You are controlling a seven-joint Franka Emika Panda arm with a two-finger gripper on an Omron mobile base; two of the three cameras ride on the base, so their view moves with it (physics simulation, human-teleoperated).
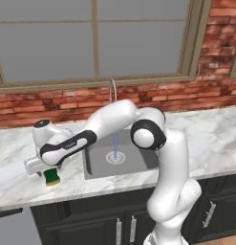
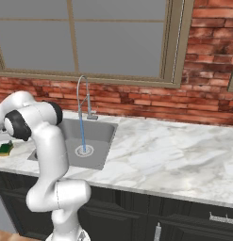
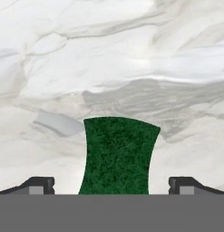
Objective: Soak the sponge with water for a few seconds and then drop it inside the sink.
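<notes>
Marble counter (image 3: 131,54): one sponge (image 3: 119,156), one tool (image 3: 111,186) spread, seemingly untouching.

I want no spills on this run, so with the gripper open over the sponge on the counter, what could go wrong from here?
The gripper is open with the sponge between its fingertips, slightly off centre; closing may pinch an edge and let it slip.
The sponge lies on the counter left of the sink; a weak grip might drop it before the water.
</notes>
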